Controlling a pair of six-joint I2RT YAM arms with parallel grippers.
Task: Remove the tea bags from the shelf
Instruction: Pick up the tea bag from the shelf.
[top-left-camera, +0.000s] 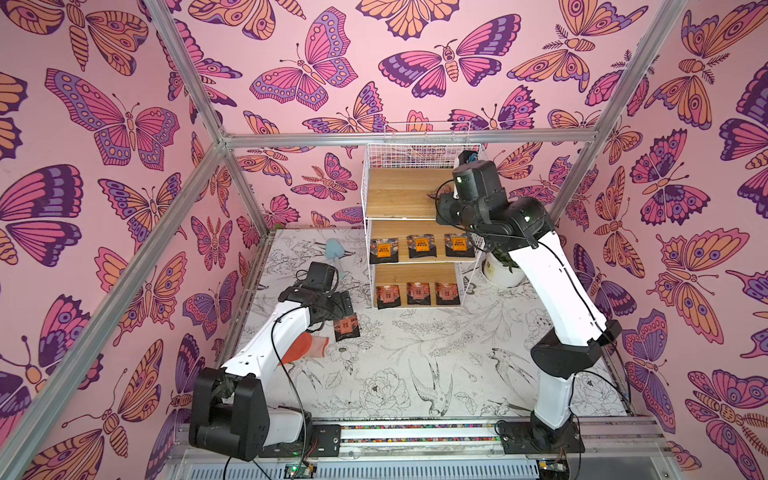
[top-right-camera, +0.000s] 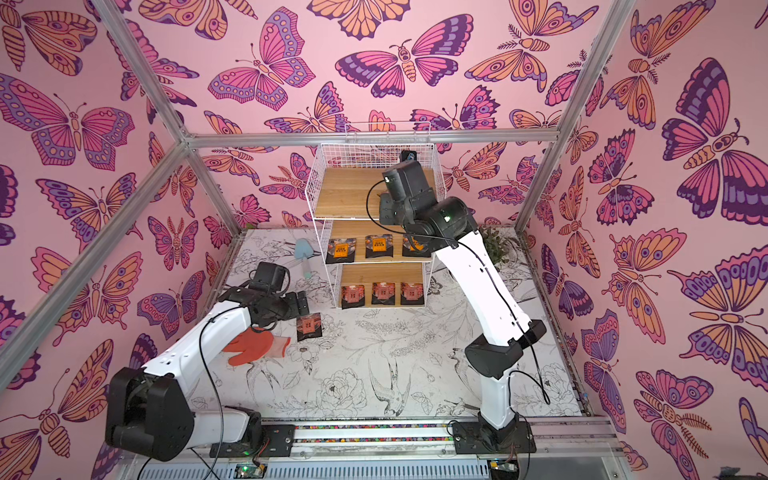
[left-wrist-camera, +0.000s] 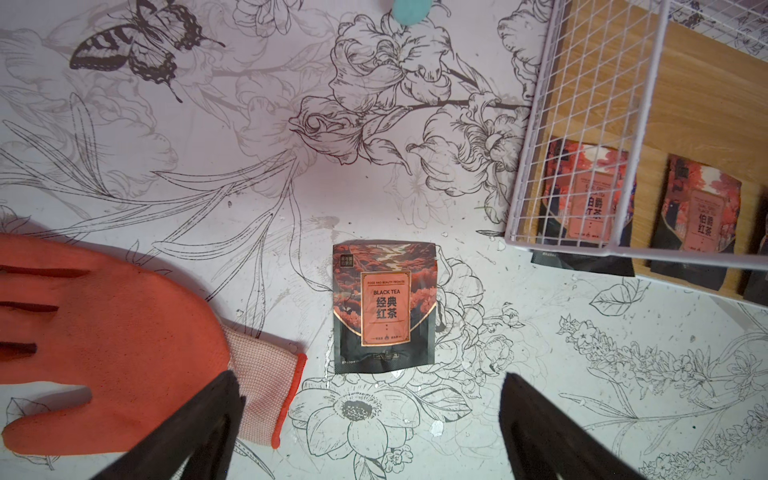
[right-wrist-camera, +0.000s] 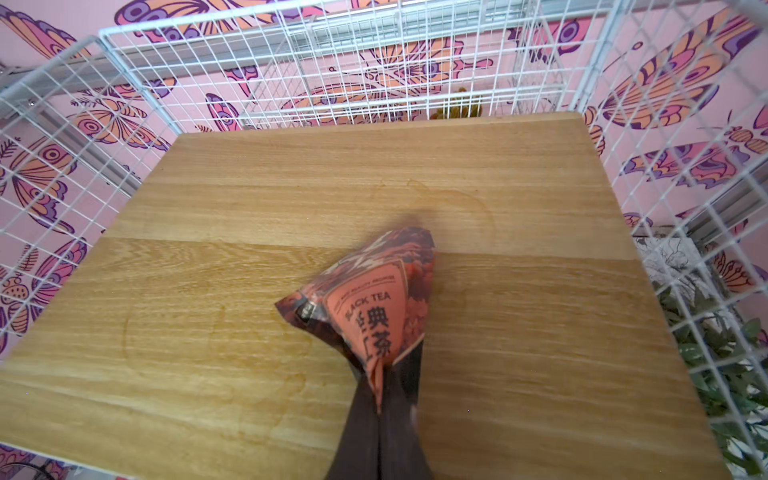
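Right wrist view: right gripper (right-wrist-camera: 380, 374) clamps tea bag (right-wrist-camera: 370, 299) inside wire shelf (right-wrist-camera: 291, 187); left wrist view: left gripper (left-wrist-camera: 368, 375) gapes beside glove (left-wrist-camera: 116, 345).

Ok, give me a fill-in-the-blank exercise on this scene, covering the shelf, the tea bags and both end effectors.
1. The right end effector is shut on a crumpled tea bag over the ____ board of the shelf.
2. The middle board carries ____ tea bags.
3. The left end effector is ____, near a flat tea bag on the table.
4. Beside that flat tea bag lies an orange ____.

Missing words: top; three; open; glove.
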